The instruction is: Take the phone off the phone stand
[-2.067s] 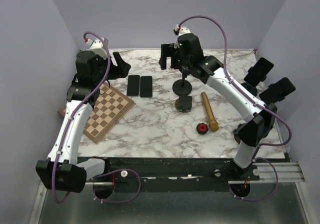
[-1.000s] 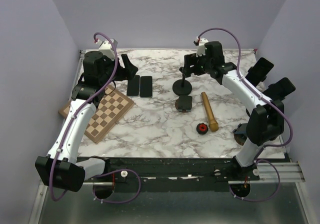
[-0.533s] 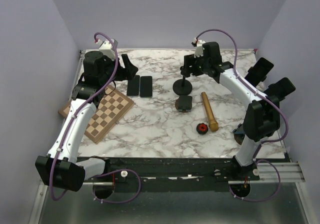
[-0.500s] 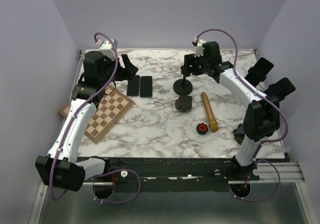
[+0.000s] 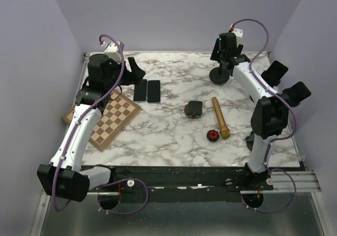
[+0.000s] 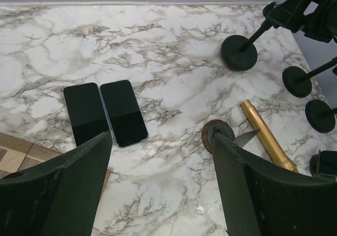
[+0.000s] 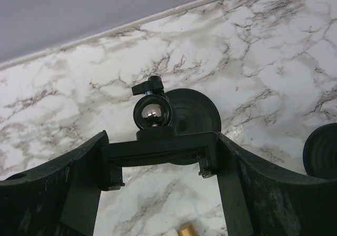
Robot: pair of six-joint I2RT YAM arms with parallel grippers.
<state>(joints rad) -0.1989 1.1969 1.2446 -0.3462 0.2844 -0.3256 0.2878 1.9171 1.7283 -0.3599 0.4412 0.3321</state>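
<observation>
My right gripper [image 5: 226, 50] is shut on the empty clamp [image 7: 158, 150] of a black phone stand [image 5: 220, 76] at the back right of the table. The stand's ball joint [image 7: 152, 112] and round base [image 7: 190, 121] show between my right gripper's fingers [image 7: 73, 194]. Two dark phones [image 5: 140, 90] [image 5: 153, 91] lie flat side by side at the back left; the left wrist view shows them too [image 6: 84, 114] [image 6: 124, 112]. My left gripper [image 5: 130, 69] [image 6: 161, 138] hangs open and empty above the table, near those phones.
Two more stands holding phones [image 5: 273, 74] [image 5: 293, 94] stand at the right edge. A chessboard [image 5: 113, 117] lies at the left. A small black block [image 5: 194, 108], a gold-coloured cylinder [image 5: 221, 118] and a red-and-black knob [image 5: 212, 135] lie mid-table.
My right gripper has carried the empty phone stand from the middle of the table to the back right. The left arm has held still over the last second.
</observation>
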